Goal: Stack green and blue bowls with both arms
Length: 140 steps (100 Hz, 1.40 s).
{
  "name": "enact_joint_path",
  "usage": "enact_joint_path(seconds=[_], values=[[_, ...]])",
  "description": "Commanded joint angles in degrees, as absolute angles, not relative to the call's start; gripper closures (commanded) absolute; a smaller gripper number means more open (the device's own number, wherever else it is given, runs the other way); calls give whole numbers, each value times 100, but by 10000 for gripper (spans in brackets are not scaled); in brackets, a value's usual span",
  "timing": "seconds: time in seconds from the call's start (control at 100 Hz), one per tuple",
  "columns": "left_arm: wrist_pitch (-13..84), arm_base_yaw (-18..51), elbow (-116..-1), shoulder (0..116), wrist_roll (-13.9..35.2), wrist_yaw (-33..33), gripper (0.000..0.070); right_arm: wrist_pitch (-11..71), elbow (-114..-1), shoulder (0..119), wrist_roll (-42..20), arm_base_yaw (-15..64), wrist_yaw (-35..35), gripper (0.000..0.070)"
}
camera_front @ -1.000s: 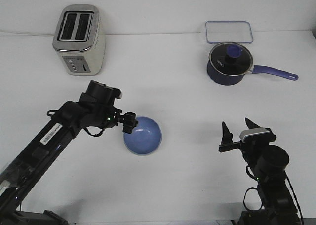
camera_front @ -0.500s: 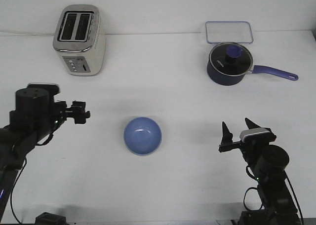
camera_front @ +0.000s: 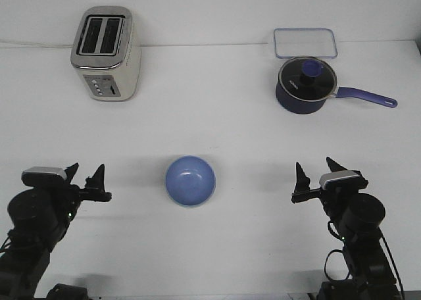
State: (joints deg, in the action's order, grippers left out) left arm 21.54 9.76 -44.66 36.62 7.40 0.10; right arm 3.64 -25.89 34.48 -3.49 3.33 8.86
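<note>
The blue bowl [camera_front: 189, 180] sat upright on the white tabletop [camera_front: 223, 129], roughly midway between the left and right edges and toward the near edge. No gripper touched it. Only one bowl surface was visible from the front view; no green bowl was visible inside it, and whether the green bowl lay beneath it could not be determined.

The left gripper [camera_front: 86, 179] was positioned near the near-left corner of the tabletop, well apart from the blue bowl. Its two fingers were spread with a gap between the tips, and nothing was held. The right gripper [camera_front: 319, 172] was positioned near the near-right corner, also well apart from the blue bowl. Its fingers were likewise spread apart and held nothing.

A toaster [camera_front: 105, 53] stood near the far-left corner. A dark navy pot [camera_front: 307, 84] with a lid and a long handle stood near the far-right corner, the handle pointing toward the right edge. A clear rectangular lid [camera_front: 305, 42] lay just behind the pot, against the far edge.
</note>
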Motion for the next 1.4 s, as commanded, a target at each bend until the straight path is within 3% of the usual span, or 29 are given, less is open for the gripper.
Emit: enact_joint_path(seconds=[0.0,0.17,0.65,0.73,0.8,0.84,0.91,1.39], values=[[1776,976,-4023,3505,709,1,269,294,-2617,3454,-432,346,893,143],[1070,976,-3186,3094,873,296,269,298,-2617,3454,-432,346,895,143],[1000,976,-3177,3050,757,303,276,296,-2617,3454,-432,346,893,152],[1037,976,-3177,3050,757,301,338,296,-2617,3454,-432,346,893,228],[1057,976,-3179,3050,757,301,535,298,-2617,3454,-432,346,893,380],[1061,976,-3177,3050,757,301,699,298,-2617,3454,-432,346,893,514],[1048,976,-3177,3050,757,298,691,298,-2617,3454,-429,346,893,700],[1033,976,-3177,2989,757,301,689,294,-2617,3454,-429,346,891,700]])
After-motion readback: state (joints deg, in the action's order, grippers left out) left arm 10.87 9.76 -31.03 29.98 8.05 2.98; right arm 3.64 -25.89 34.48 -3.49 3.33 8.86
